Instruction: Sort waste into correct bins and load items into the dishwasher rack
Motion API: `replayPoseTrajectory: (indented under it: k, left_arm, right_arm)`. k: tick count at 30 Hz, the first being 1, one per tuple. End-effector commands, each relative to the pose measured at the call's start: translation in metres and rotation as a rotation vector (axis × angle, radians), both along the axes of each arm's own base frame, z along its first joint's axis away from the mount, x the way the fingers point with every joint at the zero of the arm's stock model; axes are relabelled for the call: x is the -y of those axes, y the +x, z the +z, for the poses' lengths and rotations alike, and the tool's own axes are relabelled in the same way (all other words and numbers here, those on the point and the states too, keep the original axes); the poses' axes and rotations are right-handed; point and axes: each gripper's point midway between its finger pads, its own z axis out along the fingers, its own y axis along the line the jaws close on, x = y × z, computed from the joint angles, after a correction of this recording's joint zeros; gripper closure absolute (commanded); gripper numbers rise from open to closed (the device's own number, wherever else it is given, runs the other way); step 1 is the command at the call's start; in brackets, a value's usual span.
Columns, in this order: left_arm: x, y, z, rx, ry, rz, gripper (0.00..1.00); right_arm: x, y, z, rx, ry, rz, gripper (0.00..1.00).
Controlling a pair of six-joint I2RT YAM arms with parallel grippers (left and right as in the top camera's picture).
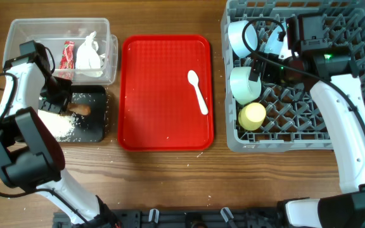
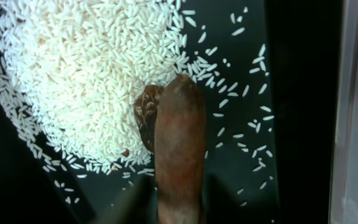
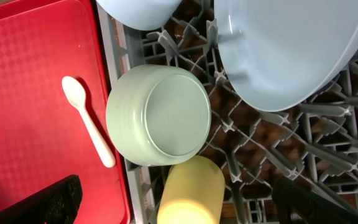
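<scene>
My left gripper (image 1: 59, 98) is over the black tray (image 1: 99, 130), shut on one end of the brown stick (image 2: 179, 143). The stick's tip rests by the small brown lump (image 2: 146, 112) at the edge of the rice pile (image 2: 86, 68). The clear tub (image 1: 18, 31) holds the red-and-white wrapper (image 1: 66, 55) and the white tissue (image 1: 90, 54). The grey rack (image 1: 284, 136) holds a blue bowl, a pale green bowl, the plate (image 3: 291, 50) and the yellow cup (image 1: 253, 116). My right gripper (image 3: 185, 199) is open and empty above them. The white spoon (image 1: 198, 92) lies on the red tray.
The red serving tray (image 1: 163, 126) sits between the bins and the rack. Loose rice grains lie scattered on the black tray (image 2: 291, 93) and on the table beside it. The clear tub's wall (image 2: 356, 93) is behind the stick.
</scene>
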Motion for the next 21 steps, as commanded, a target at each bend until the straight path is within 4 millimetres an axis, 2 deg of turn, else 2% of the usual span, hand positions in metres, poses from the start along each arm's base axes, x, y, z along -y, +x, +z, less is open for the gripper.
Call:
replayPoseTrajectory:
  k: [1, 3, 5, 6, 8, 9, 13, 16, 17, 20, 21]
  left_arm:
    - [-0.005, -0.003, -0.002, -0.011, 0.017, 0.030, 0.37]
    - [-0.004, -0.003, -0.001, -0.012, 0.017, 0.018, 0.28]
    - [-0.005, -0.003, 0.008, -0.010, 0.018, 0.007, 0.27]
    - [-0.007, 0.003, 0.023, 0.015, 0.030, -0.048, 0.30]
    - [-0.008, 0.010, 0.039, 0.050, 0.045, -0.090, 0.31]
    - [-0.008, 0.014, 0.054, 0.078, 0.058, -0.103, 0.28]
    - [0.011, 0.025, 0.102, 0.202, 0.097, -0.171, 0.19]
    - [0.041, 0.032, 0.117, 0.245, 0.104, -0.251, 0.17]
    - [0.053, 0.036, 0.118, 0.253, 0.102, -0.303, 0.15]
    - [0.098, 0.053, 0.120, 0.288, 0.113, -0.502, 0.00]
    - [0.108, 0.056, 0.120, 0.300, 0.112, -0.525, 0.00]
  right_arm:
    - [-0.002, 0.006, 0.005, 0.023, 0.009, 0.016, 0.00]
    - [-0.005, 0.010, 0.007, 0.041, 0.018, 0.037, 0.00]
    - [-0.022, 0.015, 0.013, 0.079, 0.070, 0.150, 0.00]
    - [-0.037, 0.019, 0.020, 0.124, 0.122, 0.243, 0.01]
    - [-0.051, 0.024, 0.027, 0.161, 0.165, 0.281, 0.08]
    - [-0.063, 0.027, 0.032, 0.189, 0.188, 0.314, 0.12]
    - [-0.121, 0.035, 0.046, 0.300, 0.196, 0.434, 0.13]
    - [-0.152, 0.047, 0.025, 0.305, 0.122, 0.419, 0.13]
    - [-0.161, 0.051, 0.011, 0.284, 0.113, 0.403, 0.15]
    - [-0.181, 0.061, -0.046, 0.178, 0.104, 0.381, 0.29]
    - [-0.184, 0.062, -0.063, 0.145, 0.097, 0.380, 0.32]
